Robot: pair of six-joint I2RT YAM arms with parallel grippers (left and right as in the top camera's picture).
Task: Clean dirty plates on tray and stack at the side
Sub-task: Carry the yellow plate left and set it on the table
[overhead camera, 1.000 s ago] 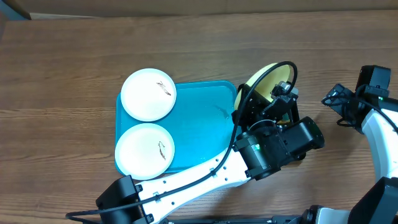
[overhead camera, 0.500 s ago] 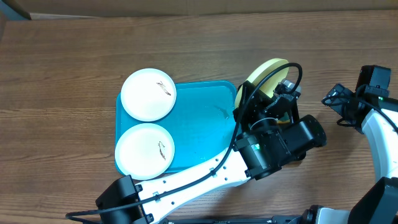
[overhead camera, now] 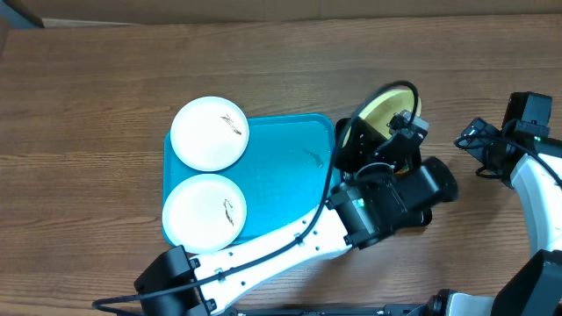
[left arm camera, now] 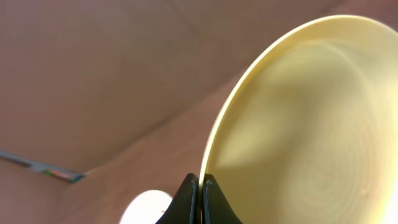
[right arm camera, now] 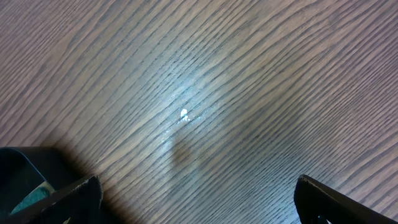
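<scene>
Overhead, the wooden worktop (overhead camera: 105, 96) fills the frame, with the turquoise tray (overhead camera: 285, 184) lying near its middle. The left arm (overhead camera: 290, 241) reaches in from the near edge and crosses the tray's near right corner. Two white plates rest flat on the tray's left half. The far plate (overhead camera: 209, 132) overhangs the tray's far left corner, and the near plate (overhead camera: 205, 211) sits at the tray's near left corner, the two almost touching. Each carries a small brown smear. The yellow-green plate (overhead camera: 379, 110) is off the tray, just beyond its far right corner, lifted on edge and tilted. From the left wrist, the left claw (left arm camera: 200, 190) is pinched fully closed on that plate's thin rim, one dark tip on either side, with the plate's pale face filling the right of that view. The right claw (right arm camera: 196, 199) hangs well to the right of the tray, spread as wide as it goes and holding nothing, with bare wood beneath it.
</scene>
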